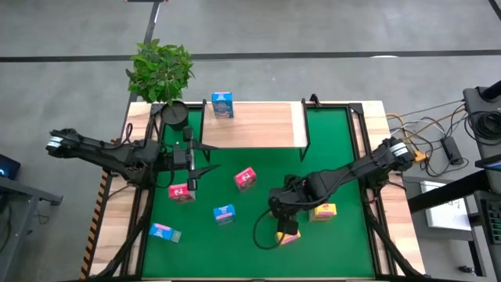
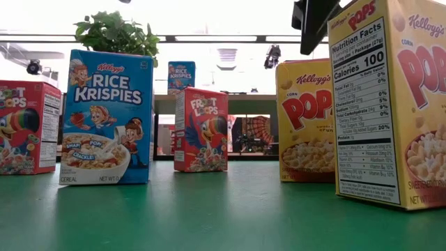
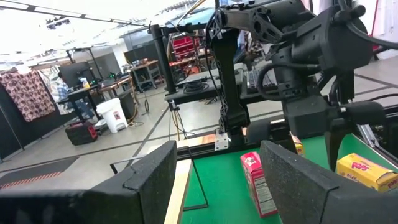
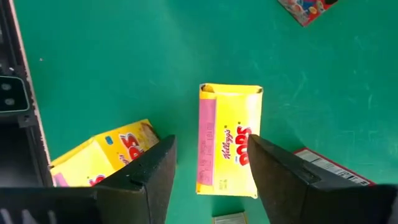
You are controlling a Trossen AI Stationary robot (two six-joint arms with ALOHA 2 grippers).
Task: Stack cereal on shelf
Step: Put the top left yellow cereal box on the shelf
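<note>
Right gripper [image 4: 208,168] hovers open-jawed over a yellow box [image 4: 228,140] on the mat, straddling it. It should drop square, pinch the narrow sides, then carry to the shelf [image 1: 250,125]. Left gripper [image 1: 193,176] waits, partly open, empty.

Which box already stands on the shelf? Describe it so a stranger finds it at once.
Start at the light-wood shelf at the far edge of the green mat, beside the potted plant. Near its plant-side end stands one blue Rice Krispies box. It is the only box on the board; every other box sits on the mat.
</note>
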